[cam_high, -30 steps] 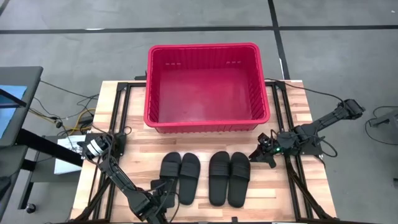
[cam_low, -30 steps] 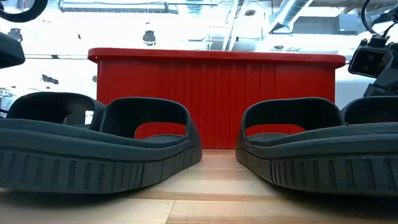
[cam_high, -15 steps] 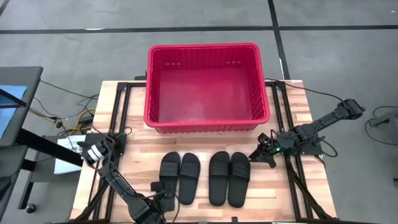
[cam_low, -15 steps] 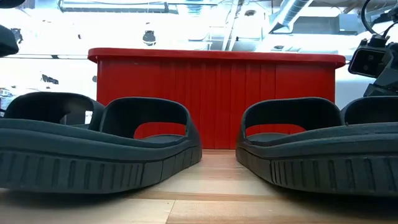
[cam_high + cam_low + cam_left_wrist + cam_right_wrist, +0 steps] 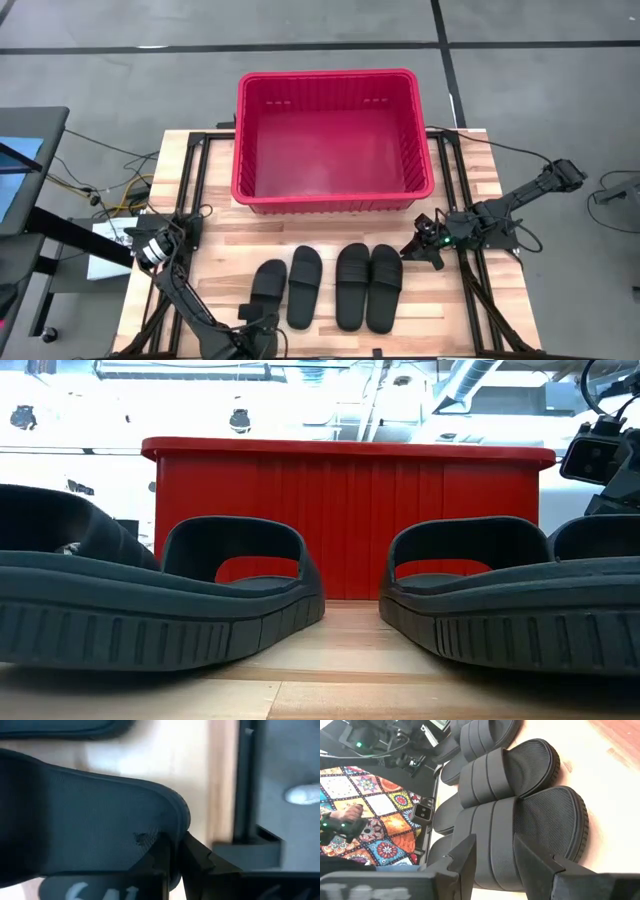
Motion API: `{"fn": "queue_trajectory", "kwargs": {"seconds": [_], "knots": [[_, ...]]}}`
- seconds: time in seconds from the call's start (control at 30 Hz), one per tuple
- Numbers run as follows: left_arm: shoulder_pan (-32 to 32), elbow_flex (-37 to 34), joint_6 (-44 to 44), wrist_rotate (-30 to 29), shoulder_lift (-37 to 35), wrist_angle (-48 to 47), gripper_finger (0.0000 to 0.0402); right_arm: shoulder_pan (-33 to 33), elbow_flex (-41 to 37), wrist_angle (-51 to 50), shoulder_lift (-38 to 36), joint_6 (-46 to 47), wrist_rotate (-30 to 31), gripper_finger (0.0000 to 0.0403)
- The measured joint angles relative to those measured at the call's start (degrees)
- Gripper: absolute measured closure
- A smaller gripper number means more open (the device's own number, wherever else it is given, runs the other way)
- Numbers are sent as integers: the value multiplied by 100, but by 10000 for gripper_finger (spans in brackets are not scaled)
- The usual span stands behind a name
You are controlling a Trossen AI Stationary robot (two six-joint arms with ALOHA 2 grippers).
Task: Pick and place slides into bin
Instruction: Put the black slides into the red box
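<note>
While the left pincer [image 5: 258, 322] is pressed together on the heel edge of the leftmost slide [image 5: 266, 289], that slide lies tilted on the surface [image 5: 215, 235], its long axis running from the pincer up toward the bin [image 5: 332, 195], which stands well beyond its toe. The other three slides [image 5: 353, 286] lie side by side just right of it. The right pincer [image 5: 408, 250], jaws spread and empty, waits beside the rightmost slide
</note>
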Motion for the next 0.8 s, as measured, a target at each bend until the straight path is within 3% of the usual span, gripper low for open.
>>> {"fn": "queue_trajectory", "kwargs": {"seconds": [0.2,0.4,0.8], "knots": [[-158,449,185,532,-9,-166,397,-1,0,1,0,0,0,280],[-256,1228,212,594,-20,-848,397,1,-1,1,0,0,0,280],[-130,3085,560,-446,-33,-1898,399,1,-2,1,0,0,0,280]]}}
